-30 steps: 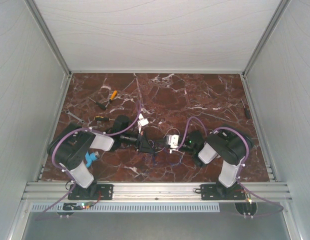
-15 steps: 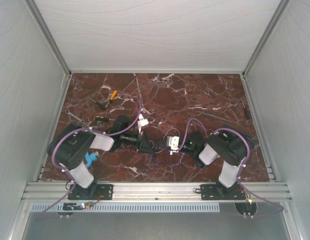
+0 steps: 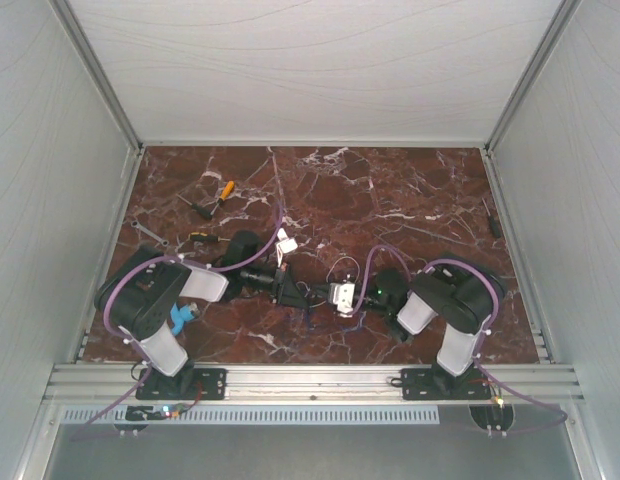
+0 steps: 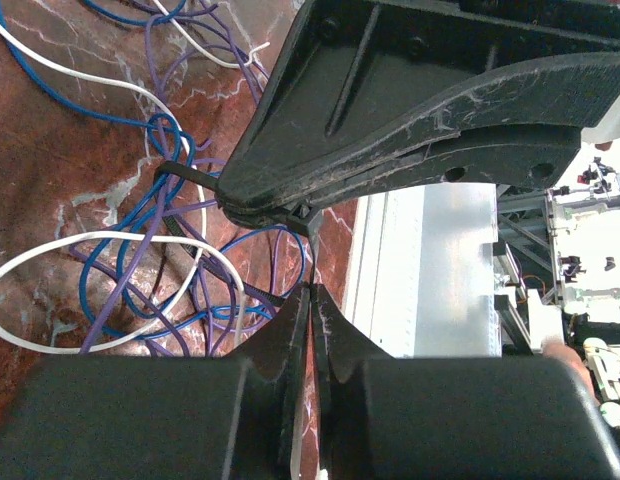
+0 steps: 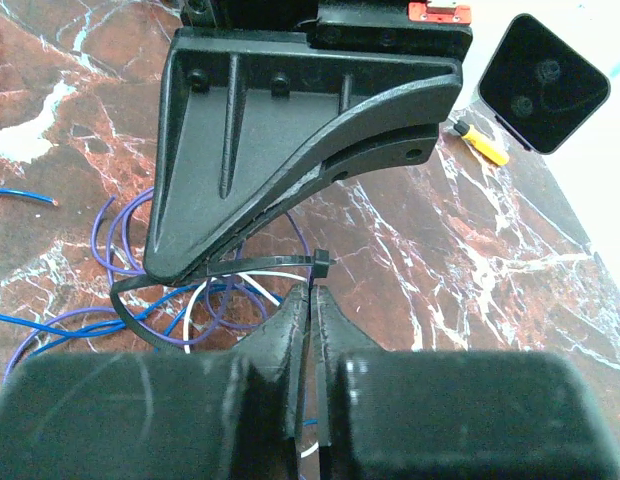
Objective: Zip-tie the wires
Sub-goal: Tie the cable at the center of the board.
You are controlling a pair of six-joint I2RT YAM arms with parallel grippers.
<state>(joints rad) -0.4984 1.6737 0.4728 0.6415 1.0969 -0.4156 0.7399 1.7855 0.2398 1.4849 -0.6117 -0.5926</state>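
Moved: my right gripper had slid in closer to the wires; my left gripper had stayed put.
Table: red marble, lying under the wires.
Left gripper: clenched on the zip tie, just above the wires.
Right gripper: clenched on the zip tie just below its head, beside the wires.
Wires: loose blue, purple and white loops between my two grippers.
Screwdriver: orange-handled, well apart from the wires, far left.
Zip tie: curved round some strands of the wires.
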